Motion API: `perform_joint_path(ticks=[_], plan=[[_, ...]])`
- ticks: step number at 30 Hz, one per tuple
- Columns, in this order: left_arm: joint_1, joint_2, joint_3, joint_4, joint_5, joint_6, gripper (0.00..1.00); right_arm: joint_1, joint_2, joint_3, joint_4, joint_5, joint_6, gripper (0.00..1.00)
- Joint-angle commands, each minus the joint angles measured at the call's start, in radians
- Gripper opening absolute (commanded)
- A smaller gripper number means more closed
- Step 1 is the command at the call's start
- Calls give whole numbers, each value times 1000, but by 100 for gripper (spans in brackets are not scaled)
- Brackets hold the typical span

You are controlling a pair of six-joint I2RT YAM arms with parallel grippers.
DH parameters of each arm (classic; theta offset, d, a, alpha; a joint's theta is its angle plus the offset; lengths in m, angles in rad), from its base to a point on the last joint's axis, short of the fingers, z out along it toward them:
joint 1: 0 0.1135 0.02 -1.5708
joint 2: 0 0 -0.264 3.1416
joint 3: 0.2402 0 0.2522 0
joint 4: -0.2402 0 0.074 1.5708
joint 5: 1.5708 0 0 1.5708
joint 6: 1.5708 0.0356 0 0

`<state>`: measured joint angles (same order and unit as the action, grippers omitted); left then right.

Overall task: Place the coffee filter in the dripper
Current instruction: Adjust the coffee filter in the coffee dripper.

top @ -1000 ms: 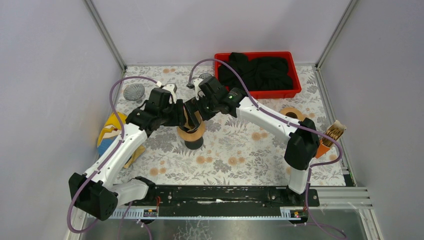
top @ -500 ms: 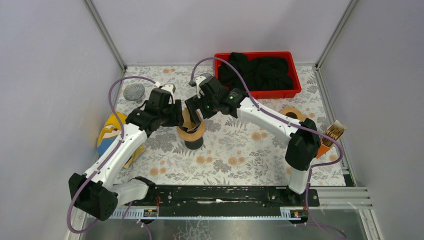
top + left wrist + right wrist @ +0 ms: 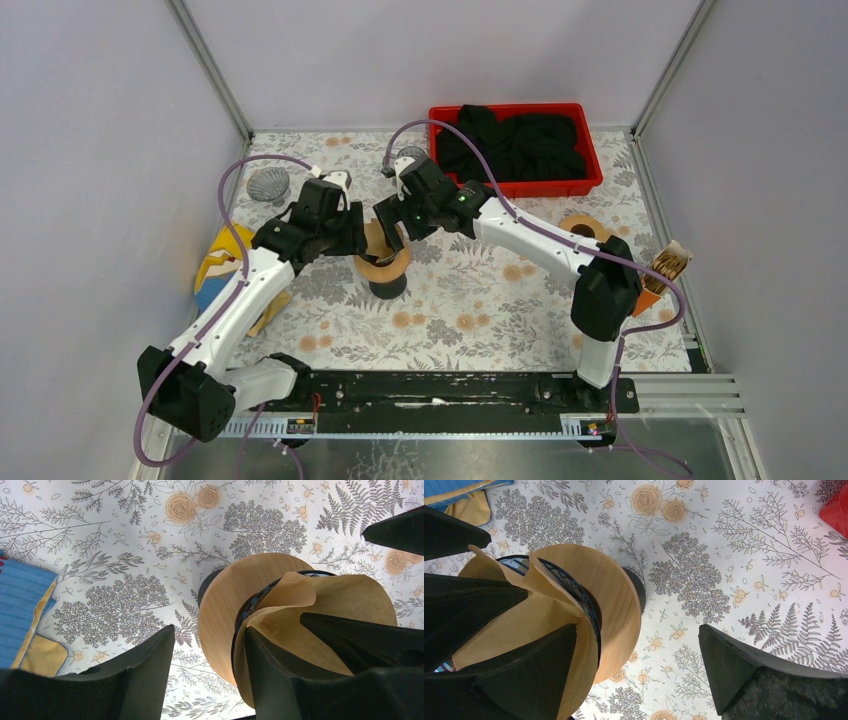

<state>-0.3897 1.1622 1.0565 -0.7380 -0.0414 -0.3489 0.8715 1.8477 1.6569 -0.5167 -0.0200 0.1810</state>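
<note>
The brown coffee filter [image 3: 345, 600] sits in the dripper [image 3: 222, 610]. Its top edge is bent and sticks up over the rim. The dripper has a round wooden ring and a black foot. It stands in the middle of the flowery table [image 3: 480, 300].

We see the left gripper [image 3: 209, 635] right above the dripper. Its jaws are apart and grip nothing, and one finger is at the filter's edge.

The right gripper [image 3: 636, 630] comes from the other side. Its jaws are spread wide, with one finger by the filter and the other over the table.

A red bin [image 3: 545, 187] with a black cloth [image 3: 520, 140] in it stands at the back.
</note>
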Motion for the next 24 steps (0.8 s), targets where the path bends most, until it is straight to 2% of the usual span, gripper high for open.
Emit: perform_joint_path(ticks=[1,24], plan=[[8,-10,-15,20,20,7,61,-3,-11,1,39,-12,12,100],[8,-27,-20,74,61,-23,64,-4,-39,18,68,-80,31,100]])
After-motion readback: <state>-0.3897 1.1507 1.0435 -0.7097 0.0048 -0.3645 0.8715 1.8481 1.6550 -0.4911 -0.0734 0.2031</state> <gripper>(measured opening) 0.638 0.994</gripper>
